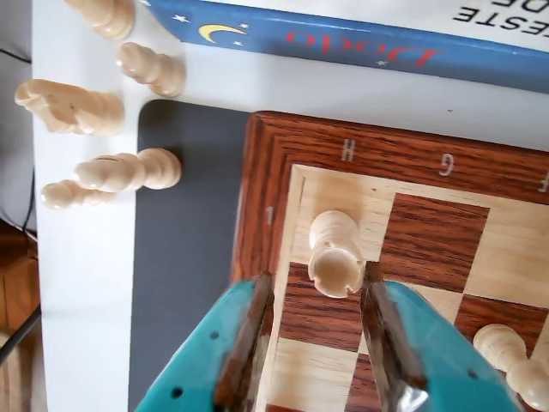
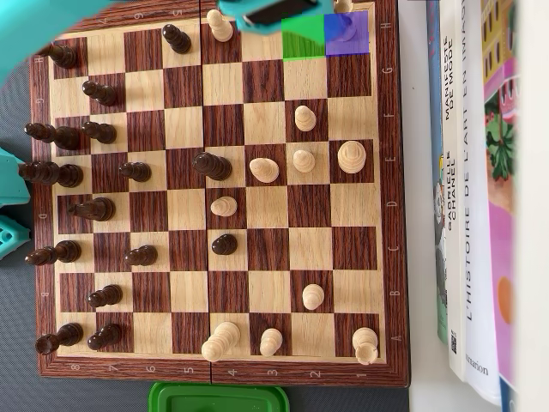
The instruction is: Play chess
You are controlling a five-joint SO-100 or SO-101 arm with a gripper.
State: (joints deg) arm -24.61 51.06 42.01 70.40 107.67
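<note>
In the wrist view a white rook (image 1: 334, 255) stands upright on the board's corner square, by the letter H and the number 1. My gripper (image 1: 317, 276) is open, its teal jaws with brown fingers (image 1: 388, 330) on either side of the rook's top. The rook sits closer to the right finger and the left finger is well clear. The wooden chessboard (image 2: 223, 376) fills the overhead view, with dark pieces at the left and white pieces spread over the middle and right. My teal arm (image 2: 257, 10) enters at the top edge. A green patch (image 2: 303, 39) and a blue patch (image 2: 346, 34) cover the top right squares.
Several white pieces (image 1: 129, 169) stand on the white table left of the board in the wrist view, with a blue book (image 1: 343, 43) behind. A white pawn (image 1: 513, 359) stands at lower right. Overhead, books (image 2: 472, 197) line the right side and a green lid (image 2: 219, 399) lies below the board.
</note>
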